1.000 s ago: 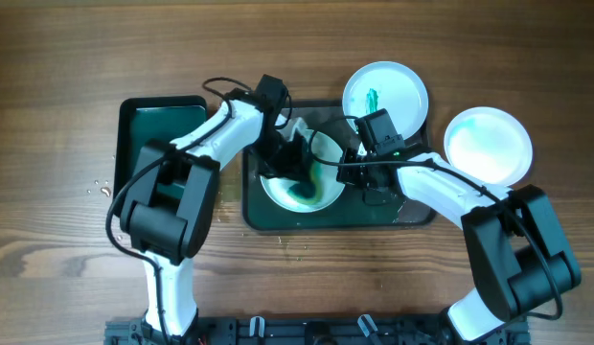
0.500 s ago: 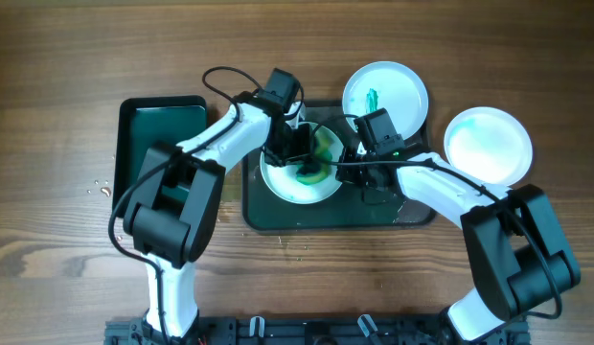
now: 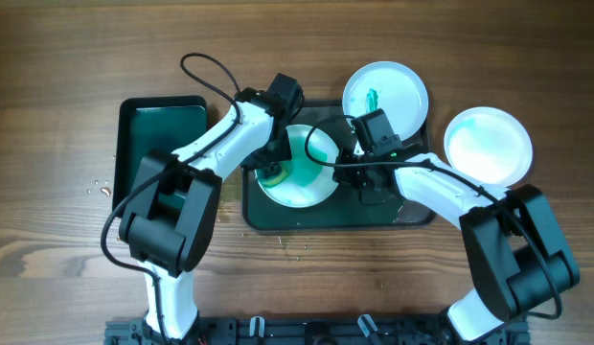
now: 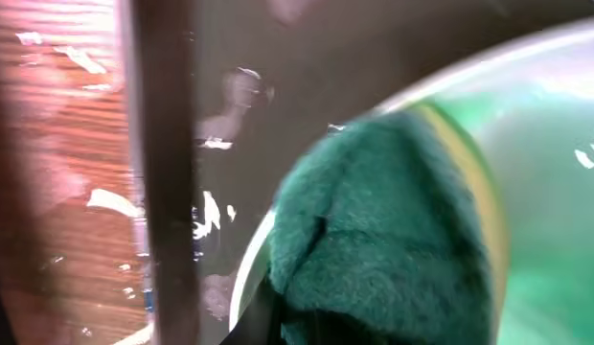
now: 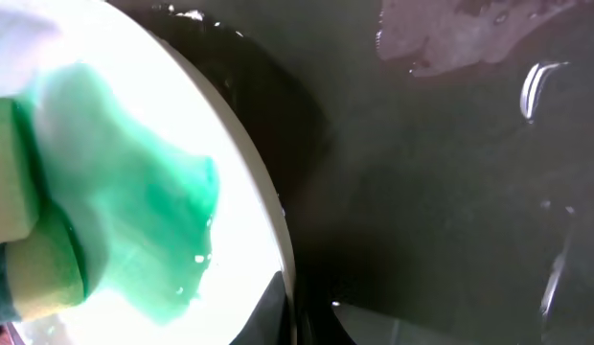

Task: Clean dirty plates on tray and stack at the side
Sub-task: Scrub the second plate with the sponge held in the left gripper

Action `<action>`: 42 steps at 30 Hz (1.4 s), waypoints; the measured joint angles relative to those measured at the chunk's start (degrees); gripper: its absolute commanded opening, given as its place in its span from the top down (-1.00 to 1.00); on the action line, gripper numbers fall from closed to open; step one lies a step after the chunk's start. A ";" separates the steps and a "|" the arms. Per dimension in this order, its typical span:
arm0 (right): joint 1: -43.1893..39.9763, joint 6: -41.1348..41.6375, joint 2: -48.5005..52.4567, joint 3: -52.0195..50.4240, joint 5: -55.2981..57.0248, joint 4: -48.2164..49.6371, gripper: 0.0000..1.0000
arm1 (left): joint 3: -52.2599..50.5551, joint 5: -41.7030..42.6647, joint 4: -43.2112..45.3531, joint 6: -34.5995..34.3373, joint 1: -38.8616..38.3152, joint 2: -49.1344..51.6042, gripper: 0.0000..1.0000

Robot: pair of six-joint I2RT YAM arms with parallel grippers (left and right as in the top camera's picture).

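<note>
A white plate (image 3: 302, 171) with a thin green film lies on the dark tray (image 3: 335, 217). My left gripper (image 3: 275, 165) is shut on a green-and-yellow sponge (image 4: 393, 240), which presses on the plate's left rim (image 4: 249, 278). My right gripper (image 3: 352, 158) is shut on the same plate's right rim (image 5: 278, 230); the green smear (image 5: 134, 211) and the sponge (image 5: 19, 249) show at the left of the right wrist view. A second white plate (image 3: 385, 93) with a green streak sits at the tray's far right corner. A pale blue plate (image 3: 488, 146) lies on the table to the right.
A smaller black tray with a green inside (image 3: 151, 144) stands left of the big tray. Water drops and puddles lie on the tray floor (image 5: 450, 38) and on the wood beside it (image 4: 57, 144). Cables loop above the left arm (image 3: 206, 72).
My left gripper has swept the sponge from the plate's lower middle across to its left rim, spreading the dark green blot into a thinner film. The right gripper has stayed on the rim.
</note>
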 measured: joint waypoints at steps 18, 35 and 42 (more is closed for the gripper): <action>-0.81 -0.52 0.00 0.00 0.85 -0.87 0.91 | -3.10 29.46 22.21 19.82 -5.97 0.13 0.92; -0.79 -0.50 0.02 0.00 0.81 -0.37 0.91 | -4.50 -4.09 19.80 4.61 -4.26 -0.98 0.92; -0.17 -0.70 0.04 0.11 -0.79 0.28 0.91 | -4.02 -10.47 12.24 0.48 -3.37 -1.18 0.92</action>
